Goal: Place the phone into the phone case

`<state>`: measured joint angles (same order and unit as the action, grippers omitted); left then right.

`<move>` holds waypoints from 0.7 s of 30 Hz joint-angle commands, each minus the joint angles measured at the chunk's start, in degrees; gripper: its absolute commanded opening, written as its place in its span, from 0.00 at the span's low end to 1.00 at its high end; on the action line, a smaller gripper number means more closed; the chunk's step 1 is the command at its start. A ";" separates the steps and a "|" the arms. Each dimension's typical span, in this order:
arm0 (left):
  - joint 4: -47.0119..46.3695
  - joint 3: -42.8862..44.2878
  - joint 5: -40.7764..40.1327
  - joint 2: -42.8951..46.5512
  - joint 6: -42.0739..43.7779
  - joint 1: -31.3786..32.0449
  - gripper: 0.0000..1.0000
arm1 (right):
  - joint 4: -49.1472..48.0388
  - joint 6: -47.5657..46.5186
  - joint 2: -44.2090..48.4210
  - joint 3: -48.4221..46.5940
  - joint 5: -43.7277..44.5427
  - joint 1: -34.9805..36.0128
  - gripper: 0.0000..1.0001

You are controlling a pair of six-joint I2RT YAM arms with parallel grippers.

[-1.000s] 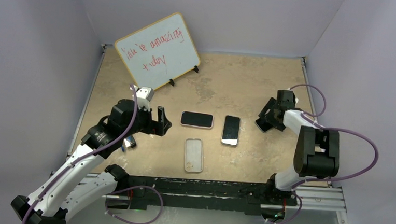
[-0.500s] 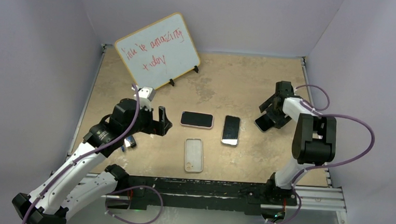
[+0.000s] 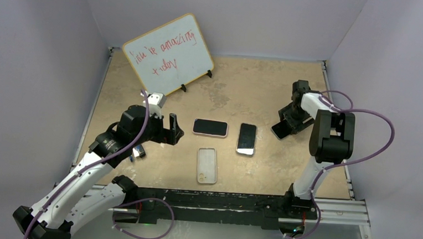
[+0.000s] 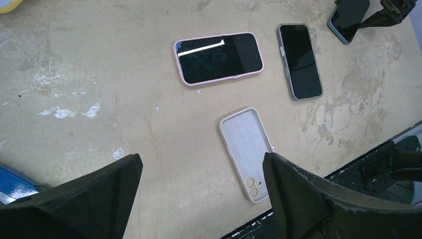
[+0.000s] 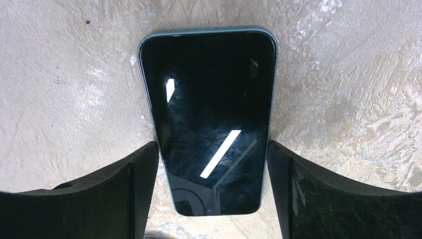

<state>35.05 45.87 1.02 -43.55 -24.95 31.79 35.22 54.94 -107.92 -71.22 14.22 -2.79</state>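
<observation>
Far left corner of the sandy-brown table (image 3: 267, 81): a propped whiteboard with red writing (image 3: 169, 53).

The left tool (image 3: 174, 128) hangs wide and empty over the table's left half.

At centre lies a black phone in a pink case (image 3: 210, 128). Toward the near edge is the empty translucent white phone case (image 4: 247, 153), inner side up. Beside it is a black phone in a clear, greyish case.

By the right edge a dark-screened, teal-rimmed phone (image 5: 211, 119) lies flat. The right tool (image 5: 214, 149) stands wide astride it, fingers at its long edges. I cannot tell whether it is pinched.

Step, as judged: picking up the phone.

Next: a firm grip on the long edges, then a lift and a carry left to the case. The phone's camera end must match the cutout before pressing in.
</observation>
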 commanded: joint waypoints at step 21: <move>-1.09 0.91 1.27 -2.29 -1.02 -0.06 0.95 | -4.51 -11.02 20.23 20.32 -0.65 12.12 0.53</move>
<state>34.85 45.63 1.34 -44.23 -25.02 31.79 30.50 47.09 -93.41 -54.00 13.78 6.44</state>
